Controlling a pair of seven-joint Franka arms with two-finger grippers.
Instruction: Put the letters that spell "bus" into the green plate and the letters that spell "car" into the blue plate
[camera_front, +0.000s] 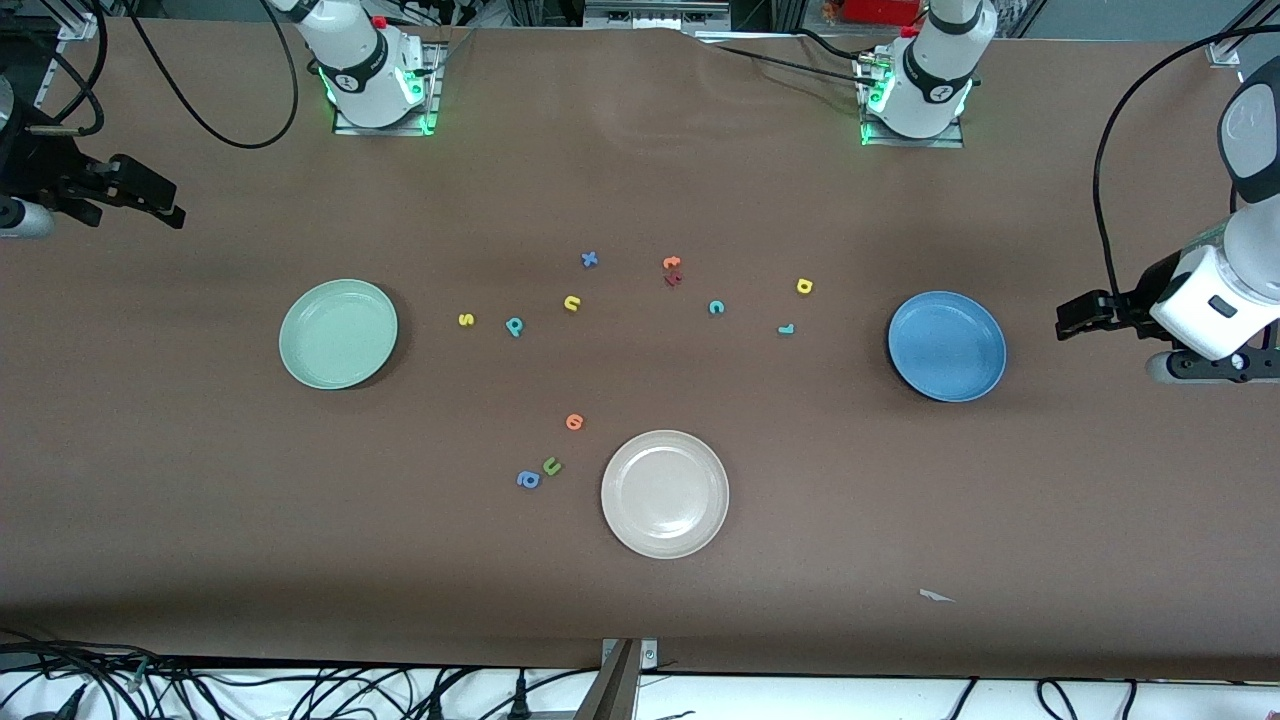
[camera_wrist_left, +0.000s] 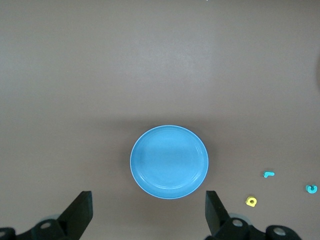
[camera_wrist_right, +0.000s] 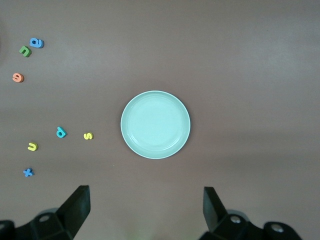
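The green plate (camera_front: 338, 333) (camera_wrist_right: 155, 124) lies toward the right arm's end and holds nothing. Beside it on the table are a yellow s (camera_front: 465, 320) (camera_wrist_right: 88, 135), a teal b (camera_front: 514, 326) and a yellow u (camera_front: 571, 304). The blue plate (camera_front: 947, 346) (camera_wrist_left: 169, 161), also bare, lies toward the left arm's end. A teal c (camera_front: 716, 307), a yellow a (camera_front: 804, 287) (camera_wrist_left: 251, 201) and a teal r (camera_front: 786, 328) (camera_wrist_left: 268, 174) lie near it. My left gripper (camera_front: 1072, 320) (camera_wrist_left: 148, 200) hangs open and empty over the table's end past the blue plate. My right gripper (camera_front: 165, 205) (camera_wrist_right: 145, 192) hangs open and empty at the green plate's end.
A cream-white plate (camera_front: 665, 493) lies nearest the front camera. An orange letter (camera_front: 574, 421), a green u (camera_front: 551, 466) and a blue a (camera_front: 528, 480) lie beside it. A blue x (camera_front: 589, 259) and an orange and a dark red letter (camera_front: 672, 270) lie toward the bases.
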